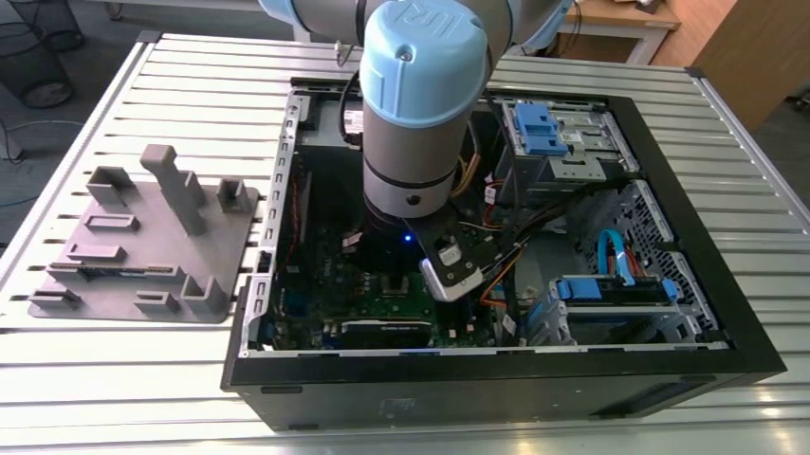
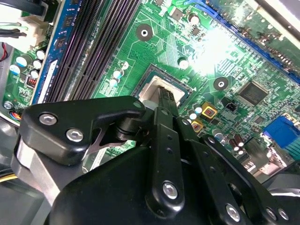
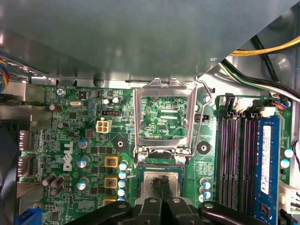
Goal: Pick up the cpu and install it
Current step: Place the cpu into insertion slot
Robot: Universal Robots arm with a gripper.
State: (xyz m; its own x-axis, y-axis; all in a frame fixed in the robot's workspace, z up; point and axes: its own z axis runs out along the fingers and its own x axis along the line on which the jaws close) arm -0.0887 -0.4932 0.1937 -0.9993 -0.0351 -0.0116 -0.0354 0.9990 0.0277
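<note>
Care matters most with the cpu (image 3: 146, 183). I judge it light, stiff and flat, with a smooth metal lid that fingers could slide on and a delicate underside. The safe hold is therefore across two opposite edges, kept level.

It shows as a small square with a silver-grey top, and in the second wrist view the glare turns it almost white. It lies flat in the socket on the green board (image 3: 75, 140), inside the open computer case (image 1: 708, 313). The hinge of the hollow metal frame (image 3: 138, 117) is just beside it, and that frame stands flipped open.

The gripper (image 3: 161, 182) hangs right over the middle of the cpu, its two black fingers pressed close together with nothing between them. The tips look to be on or just above the lid; I cannot tell which.

The long memory slots (image 3: 234, 159) run near the socket. The grey tray (image 1: 127, 256) sits on the slatted table (image 1: 114, 379) outside the case, well apart from the cpu.
</note>
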